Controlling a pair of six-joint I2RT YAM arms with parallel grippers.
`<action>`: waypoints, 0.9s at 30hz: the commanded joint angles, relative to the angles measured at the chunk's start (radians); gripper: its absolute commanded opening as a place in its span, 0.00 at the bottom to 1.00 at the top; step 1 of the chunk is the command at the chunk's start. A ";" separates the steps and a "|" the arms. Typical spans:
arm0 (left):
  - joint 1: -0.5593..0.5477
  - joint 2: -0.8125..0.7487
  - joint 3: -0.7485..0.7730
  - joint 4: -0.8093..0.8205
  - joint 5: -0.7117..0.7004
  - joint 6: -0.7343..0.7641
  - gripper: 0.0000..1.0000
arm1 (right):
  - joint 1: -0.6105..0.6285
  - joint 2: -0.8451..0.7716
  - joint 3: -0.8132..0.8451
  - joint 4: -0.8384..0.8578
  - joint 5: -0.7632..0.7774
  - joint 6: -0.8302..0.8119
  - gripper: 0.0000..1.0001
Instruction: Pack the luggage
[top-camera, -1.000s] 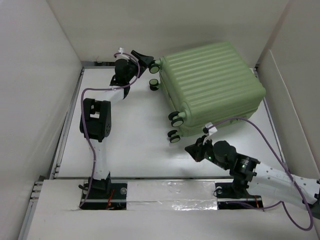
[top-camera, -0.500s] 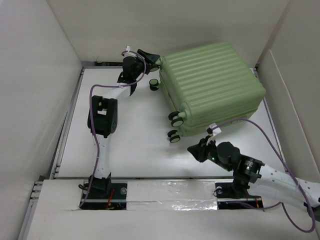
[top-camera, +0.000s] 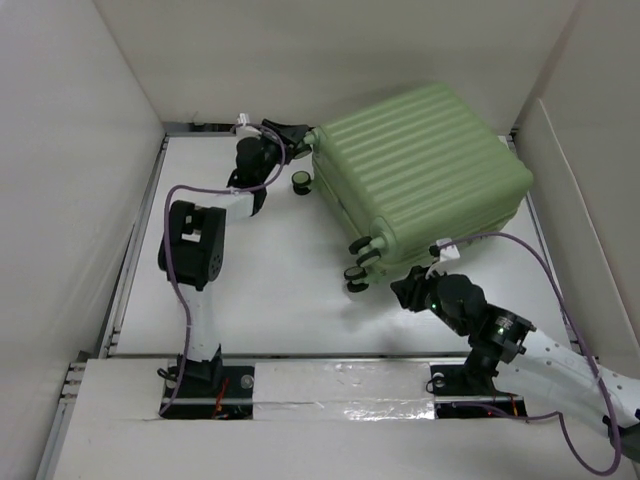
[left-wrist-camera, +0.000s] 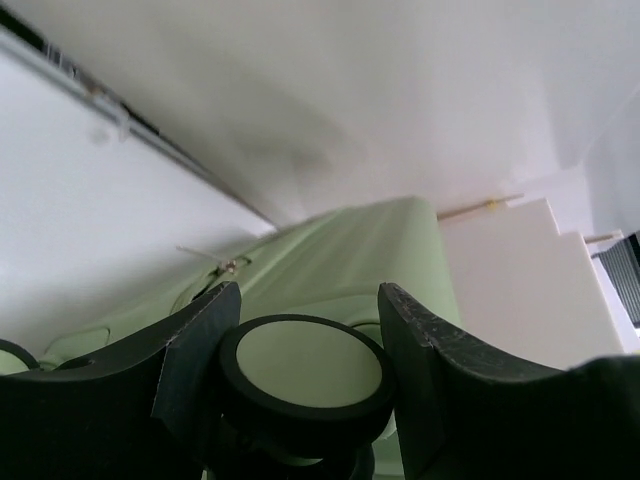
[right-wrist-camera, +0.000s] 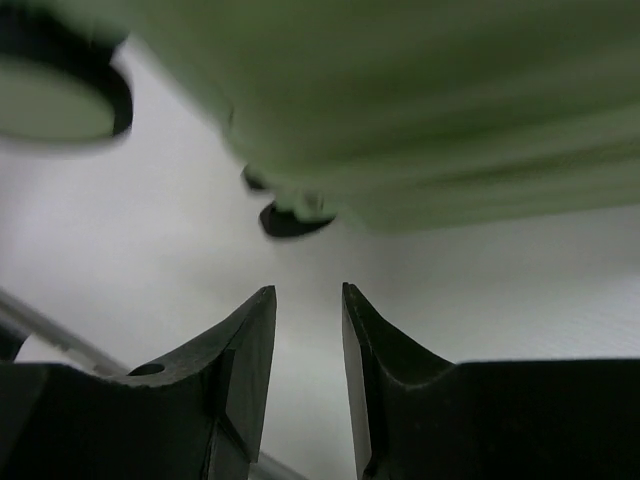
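Note:
The luggage (top-camera: 420, 170) is a closed light-green ribbed suitcase lying flat at the back right of the table, its black wheels facing left. My left gripper (top-camera: 300, 133) reaches its far left corner and is shut on one spinner wheel (left-wrist-camera: 305, 370), which fills the gap between the fingers (left-wrist-camera: 200, 340). My right gripper (top-camera: 405, 285) hangs by the near edge of the suitcase, close to the two near wheels (top-camera: 357, 262). In the right wrist view its jaws (right-wrist-camera: 308, 295) stand a little apart over bare table, with the green shell (right-wrist-camera: 400, 100) just above.
White walls (top-camera: 90, 150) box in the table on the left and back. A white panel (top-camera: 590, 200) stands to the right of the suitcase. A metal rail (top-camera: 130, 250) runs along the left edge. Another wheel (top-camera: 300, 181) of the suitcase sits beside the left arm.
My left gripper has closed onto the far wheel and the suitcase's wheeled side has shifted slightly. My right gripper has opened and moved right, nearer the suitcase's near edge.

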 joint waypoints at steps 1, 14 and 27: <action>0.067 -0.178 -0.231 0.181 -0.050 0.008 0.00 | -0.100 0.032 0.065 0.049 -0.026 -0.094 0.39; 0.061 -0.665 -1.041 0.519 -0.163 -0.053 0.00 | -0.543 0.290 0.171 0.410 -0.509 -0.332 0.27; 0.036 -1.241 -1.056 0.020 -0.390 0.146 0.50 | -0.715 0.263 -0.056 0.628 -0.671 -0.260 0.43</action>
